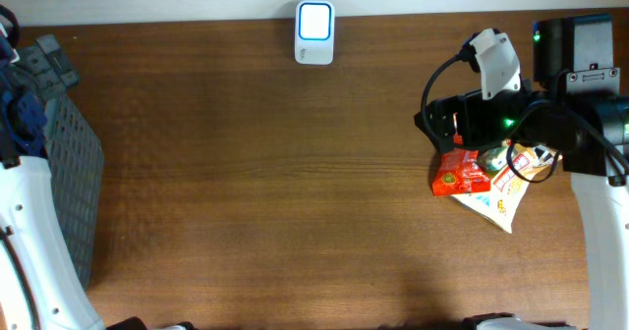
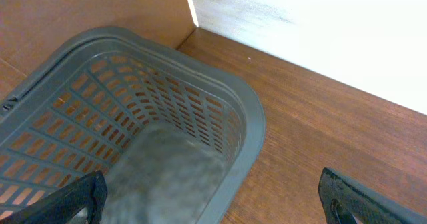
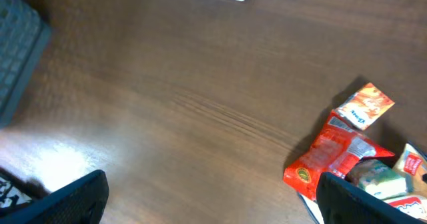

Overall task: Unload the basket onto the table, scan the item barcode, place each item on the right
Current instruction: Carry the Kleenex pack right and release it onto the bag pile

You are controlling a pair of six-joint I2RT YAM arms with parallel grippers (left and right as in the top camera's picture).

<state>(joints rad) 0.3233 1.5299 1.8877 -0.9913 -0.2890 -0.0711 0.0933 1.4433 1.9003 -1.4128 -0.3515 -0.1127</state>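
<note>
Overhead view alone: it takes in the whole brown surface [image 1: 246, 192] at once, with the grey basket [image 1: 74, 173] at the left edge, the scanner [image 1: 314, 32] at the far edge near the middle, and the pile of packets at the right.
Left wrist view alone: it looks down into the basket [image 2: 247, 117], showing its slotted walls and solid floor, with the pale wall beyond the surface's far edge.
Right wrist view alone: it separates the pile into a red packet [image 3: 333, 154], a small orange packet [image 3: 363, 106] just beyond it, and a green-and-white item [image 3: 377, 174] lying against the red one.
Task's thing: the red packet [image 1: 460, 173] lies flat at the right of the surface, touching a white and yellow packet [image 1: 501, 200] on its near right. It is glossy and crinkled with a round yellow mark at one corner; any barcode is too small to tell.
Scanner: a white upright unit with a lit pale screen, well apart from the packets.
Left arm [image 1: 29, 232]: it runs along the left edge, with its wrist above the basket.
Left gripper [image 2: 213, 207]: its jaws are spread wide with nothing between them.
Right arm [image 1: 491, 109]: it is folded over the far side of the pile and partly covers it from above.
Right gripper [image 3: 213, 204]: its jaws are spread wide and hold nothing, with the packets beside its right finger.
</note>
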